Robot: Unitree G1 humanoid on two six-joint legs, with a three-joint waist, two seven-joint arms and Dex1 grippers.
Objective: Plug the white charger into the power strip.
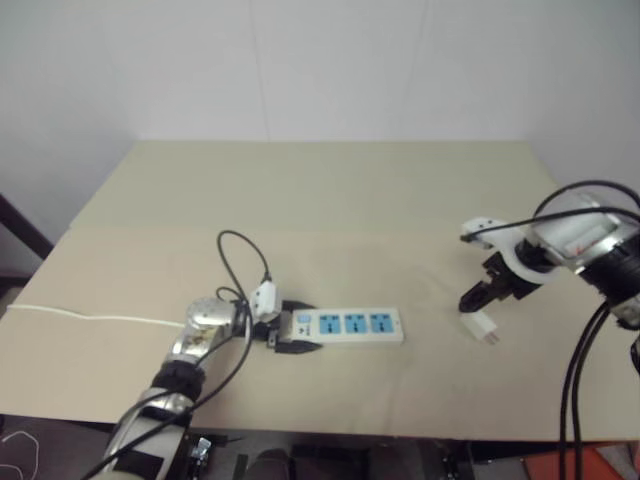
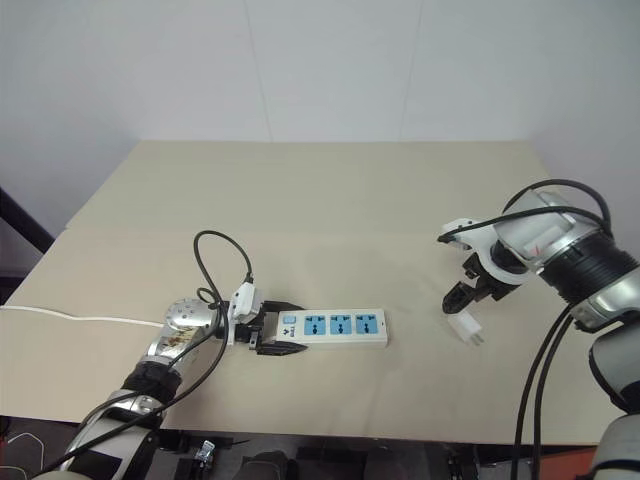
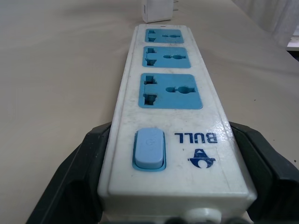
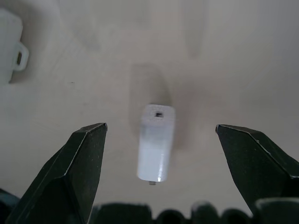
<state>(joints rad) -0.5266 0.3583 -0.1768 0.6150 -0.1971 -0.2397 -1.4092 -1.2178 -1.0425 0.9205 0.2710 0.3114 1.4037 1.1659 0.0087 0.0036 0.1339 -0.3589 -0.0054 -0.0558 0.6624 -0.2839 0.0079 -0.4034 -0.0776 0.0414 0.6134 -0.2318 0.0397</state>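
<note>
Table (image 1: 330, 190): a plain beige top, and everything I work with lies on it.

Power strip (image 1: 350, 326): a long white bar with three blue socket faces, lying flat near the front edge of the table, on my left side. Its switch end points toward my left arm; the far end points toward my right.

Switch (image 3: 149, 149): a pale blue button at the end of the strip that I hold, just beside the blue printed logo.

Left gripper (image 1: 288, 334): my two black fingers (image 3: 77, 179) are clamped on the switch end of the strip, one pressed against each long side.

Cord (image 1: 90, 318): a thin white line running off to the left edge of the table.

Charger (image 1: 481, 328): a small white block lying on its side on the table, to the right of the strip and apart from its far end. Its metal prongs point away from the strip.

Right gripper (image 4: 159, 154): it points down over the charger with its jaws spread wide, one finger on each side. The fingers are not touching the charger.
</note>
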